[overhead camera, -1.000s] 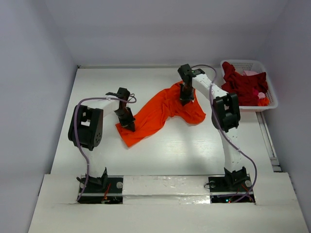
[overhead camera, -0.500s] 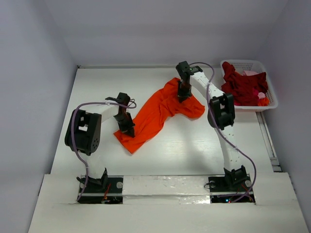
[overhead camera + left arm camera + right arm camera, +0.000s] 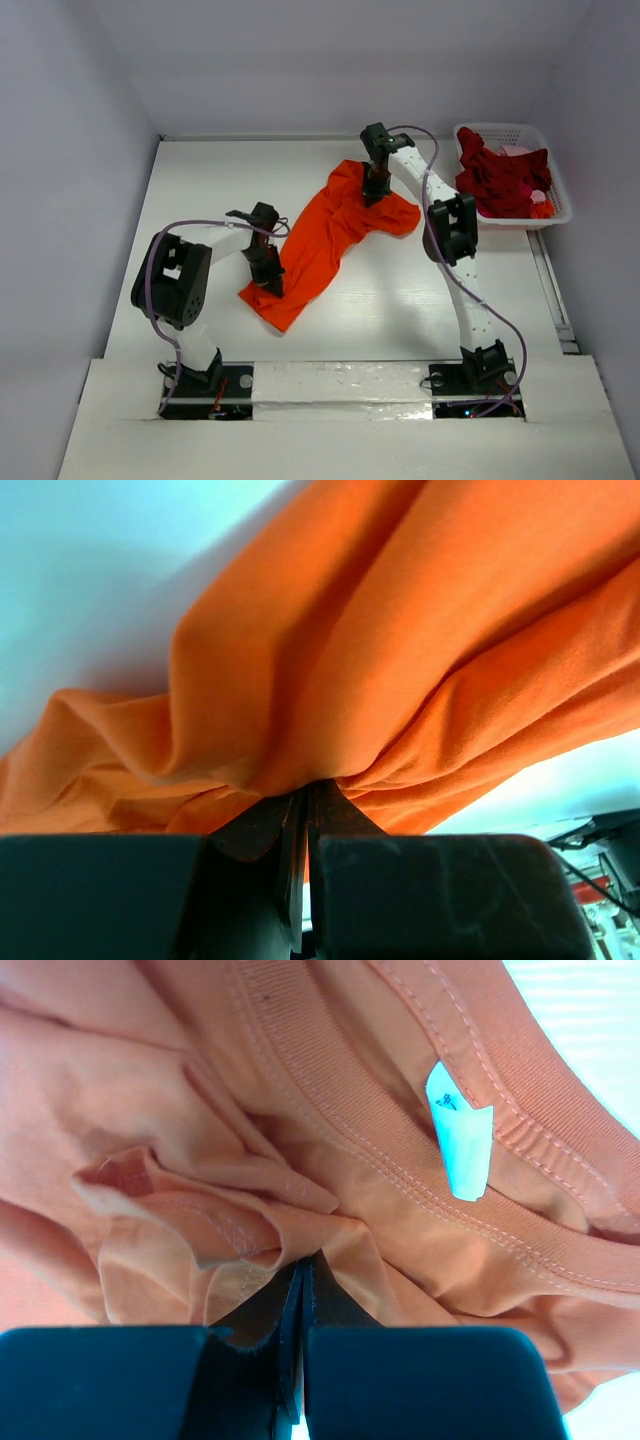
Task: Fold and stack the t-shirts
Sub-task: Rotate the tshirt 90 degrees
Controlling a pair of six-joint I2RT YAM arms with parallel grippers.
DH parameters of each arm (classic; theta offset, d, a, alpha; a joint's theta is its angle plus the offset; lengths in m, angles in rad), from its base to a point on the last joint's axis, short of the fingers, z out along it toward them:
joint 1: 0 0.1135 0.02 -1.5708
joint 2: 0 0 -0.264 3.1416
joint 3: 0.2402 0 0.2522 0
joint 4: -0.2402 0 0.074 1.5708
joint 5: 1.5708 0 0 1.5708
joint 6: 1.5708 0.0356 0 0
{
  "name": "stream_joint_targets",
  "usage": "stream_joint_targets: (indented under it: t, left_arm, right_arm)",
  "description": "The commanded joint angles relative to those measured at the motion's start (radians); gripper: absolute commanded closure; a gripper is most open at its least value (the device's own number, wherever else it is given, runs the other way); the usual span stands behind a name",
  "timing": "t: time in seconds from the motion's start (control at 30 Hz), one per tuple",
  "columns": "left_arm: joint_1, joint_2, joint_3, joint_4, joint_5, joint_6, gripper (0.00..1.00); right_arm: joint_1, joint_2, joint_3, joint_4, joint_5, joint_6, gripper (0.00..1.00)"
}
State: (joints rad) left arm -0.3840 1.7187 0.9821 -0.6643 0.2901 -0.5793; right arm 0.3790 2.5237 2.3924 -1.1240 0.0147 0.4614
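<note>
Orange t-shirt (image 3: 330,235) carries a white neck label (image 3: 460,1130), print illegible.

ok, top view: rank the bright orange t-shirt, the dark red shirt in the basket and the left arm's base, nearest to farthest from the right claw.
1. Bright orange cloth t-shirt: pinched in the right claw, mid-view.
2. Dark red cloth shirt: to its right, in the white plastic lattice basket.
3. Left arm's black base: bottom left of the view.

Your shirt (image 3: 325,235) lies stretched between the left pincer (image 3: 272,286) and the right pincer (image 3: 374,197); right of that one, a basket (image 3: 497,128) holds more shirts (image 3: 505,178).
</note>
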Motion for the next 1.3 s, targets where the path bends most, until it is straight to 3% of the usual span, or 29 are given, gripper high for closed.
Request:
stream_joint_targets:
  t: [0.0, 0.67, 1.27]
  left_arm:
    - [-0.038, -0.004, -0.056, -0.037, -0.026, -0.013, 1.00]
    - [-0.185, -0.068, -0.141, -0.074, 0.021, 0.019, 1.00]
    - [-0.339, 0.018, -0.092, -0.060, 0.116, 0.038, 1.00]
  right_arm:
    - [0.000, 0.015, 0.054, -0.014, -0.038, 0.003, 1.00]
    - [0.000, 0.035, 0.096, -0.016, -0.056, 0.006, 1.00]
    - [0.000, 0.029, 0.090, -0.011, -0.064, 0.011, 1.00]
